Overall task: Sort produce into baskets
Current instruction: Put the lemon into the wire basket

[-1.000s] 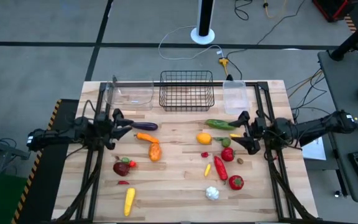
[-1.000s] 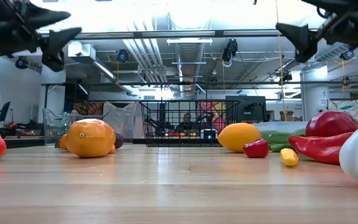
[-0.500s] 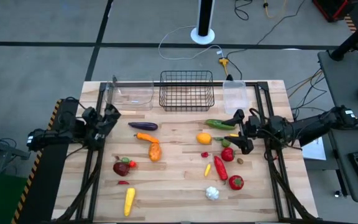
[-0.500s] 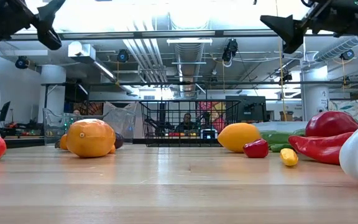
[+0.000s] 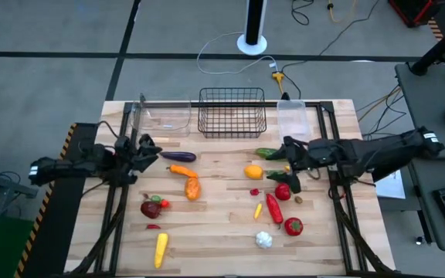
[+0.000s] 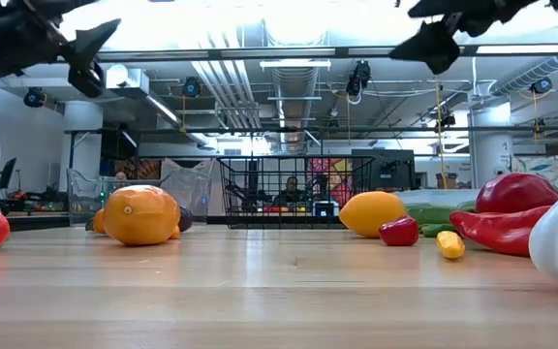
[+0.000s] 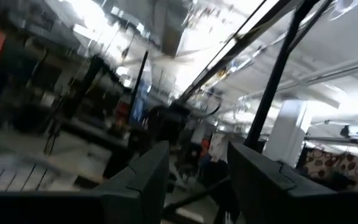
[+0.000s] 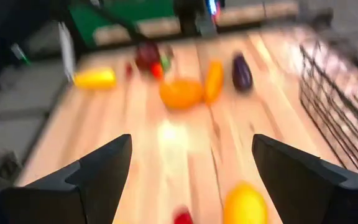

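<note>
Reaching inward since a moment ago, the right gripper (image 5: 290,147) now hovers wide open and empty over the green cucumber (image 5: 267,154), likely its first pick; produce lies scattered across the worktop (image 5: 222,232), baskets (image 5: 232,113) unfilled at the far edge. The left gripper (image 5: 147,151), half-open and empty, hangs raised near the eggplant (image 5: 181,157).

Glossy plastic produce (image 5: 273,208) on a smooth wood table (image 5: 222,239) — black wire basket (image 5: 232,111).
</note>
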Available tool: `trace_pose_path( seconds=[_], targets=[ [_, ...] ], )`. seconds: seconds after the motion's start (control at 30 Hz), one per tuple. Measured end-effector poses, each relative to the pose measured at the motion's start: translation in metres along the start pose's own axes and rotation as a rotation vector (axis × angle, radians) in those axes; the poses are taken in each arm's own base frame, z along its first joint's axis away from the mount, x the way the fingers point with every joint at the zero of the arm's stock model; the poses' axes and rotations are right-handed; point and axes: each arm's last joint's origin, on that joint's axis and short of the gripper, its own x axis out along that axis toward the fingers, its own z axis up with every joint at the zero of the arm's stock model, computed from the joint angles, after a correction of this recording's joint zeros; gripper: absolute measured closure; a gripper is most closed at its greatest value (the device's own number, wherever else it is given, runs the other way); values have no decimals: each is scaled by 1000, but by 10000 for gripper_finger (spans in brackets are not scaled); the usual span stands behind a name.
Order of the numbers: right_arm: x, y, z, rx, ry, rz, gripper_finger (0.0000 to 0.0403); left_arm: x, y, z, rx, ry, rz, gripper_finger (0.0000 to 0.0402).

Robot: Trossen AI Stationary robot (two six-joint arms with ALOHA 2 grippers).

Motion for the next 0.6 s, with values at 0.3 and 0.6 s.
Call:
trace_pose_path(
  seconds=[0.3, 0.6],
  targets=[
    [4, 2, 17, -87, 300, -88, 78, 39, -16, 27, 93, 288, 61, 263],
    [26, 3, 21, -123, 366, -91, 78, 62, -23, 47, 223, 584, 253, 263]
  ],
)
